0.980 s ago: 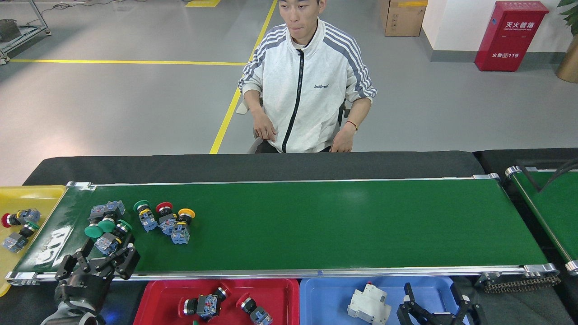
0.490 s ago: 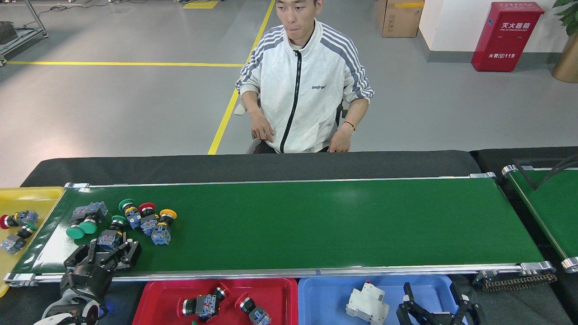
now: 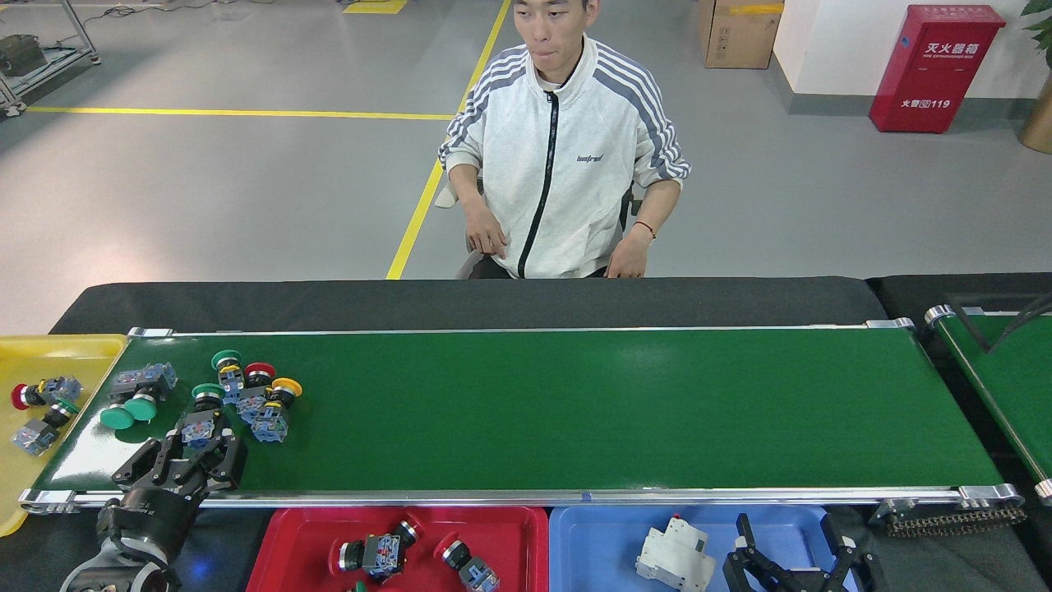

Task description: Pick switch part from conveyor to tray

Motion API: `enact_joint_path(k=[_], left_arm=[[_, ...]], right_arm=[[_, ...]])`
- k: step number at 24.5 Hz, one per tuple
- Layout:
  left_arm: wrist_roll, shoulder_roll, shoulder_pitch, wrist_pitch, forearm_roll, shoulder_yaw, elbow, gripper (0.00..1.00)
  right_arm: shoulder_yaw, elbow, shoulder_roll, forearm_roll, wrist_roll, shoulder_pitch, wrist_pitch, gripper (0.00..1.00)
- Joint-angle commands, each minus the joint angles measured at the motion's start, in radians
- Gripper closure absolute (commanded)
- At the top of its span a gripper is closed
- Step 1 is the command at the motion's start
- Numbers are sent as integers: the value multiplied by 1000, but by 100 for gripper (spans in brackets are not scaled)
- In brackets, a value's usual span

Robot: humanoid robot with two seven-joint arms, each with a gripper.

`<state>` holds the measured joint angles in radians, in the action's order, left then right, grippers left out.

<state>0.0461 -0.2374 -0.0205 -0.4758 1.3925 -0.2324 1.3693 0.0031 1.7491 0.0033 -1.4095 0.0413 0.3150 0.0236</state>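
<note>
1. A person (image 3: 563, 156) in a white zip jacket with grey-striped sleeves is sitting behind the black table (image 3: 468, 302), both hands resting low at the lap.
2. A red cabinet (image 3: 937, 67) with white characters is standing against the white wall at the far right.
3. A cardboard box (image 3: 738, 31) is sitting on the grey floor just left of that wall.
4. A yellow floor line (image 3: 436, 168) is running away behind the person, and another is crossing the floor at the left.
5. A narrower green belt (image 3: 998, 382) is showing only partly at the right edge.
6. A white breaker-like block (image 3: 675, 552) is lying in the blue bin (image 3: 592, 551).
</note>
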Motion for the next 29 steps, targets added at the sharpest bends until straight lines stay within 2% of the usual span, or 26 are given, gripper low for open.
enact_joint_path(k=[1, 3, 7, 8, 10, 12, 14, 18, 21, 23, 27, 29], left_arm=[[3, 20, -76, -125, -4, 10, 125, 93], [3, 44, -171, -178, 0, 65, 237, 92], [3, 41, -272, -184, 19, 193, 347, 88], [3, 41, -283, -182, 33, 209, 355, 80], [8, 64, -286, -176, 53, 214, 350, 48], [12, 73, -288, -178, 57, 213, 350, 27], [14, 72, -286, -178, 57, 205, 350, 0], [14, 90, -288, -175, 49, 133, 352, 0], [11, 161, -274, -171, 53, -11, 333, 0], [8, 178, -251, -148, 53, -85, 298, 0], [8, 164, -171, 46, 51, -142, 172, 0], [8, 151, -144, 92, 48, -151, 111, 0]], right_arm=[[-3, 16, -2, 0, 3, -8, 3, 1], [-3, 16, -2, 0, 3, -8, 3, 1], [-5, 18, -2, 0, 5, -7, 3, 1], [-5, 18, -2, 0, 3, -7, 3, 1], [-5, 18, -2, 0, 5, -8, 3, 1], [-5, 18, -2, 0, 5, -8, 3, 1], [-3, 18, -2, 0, 5, -8, 3, 1], [-3, 18, -2, 0, 5, -7, 3, 1], [-3, 18, -2, 0, 5, -7, 3, 1], [-3, 18, -2, 0, 5, -7, 1, 1], [-3, 18, -2, 0, 5, -7, 3, 1], [-3, 18, -2, 0, 5, -7, 1, 1]])
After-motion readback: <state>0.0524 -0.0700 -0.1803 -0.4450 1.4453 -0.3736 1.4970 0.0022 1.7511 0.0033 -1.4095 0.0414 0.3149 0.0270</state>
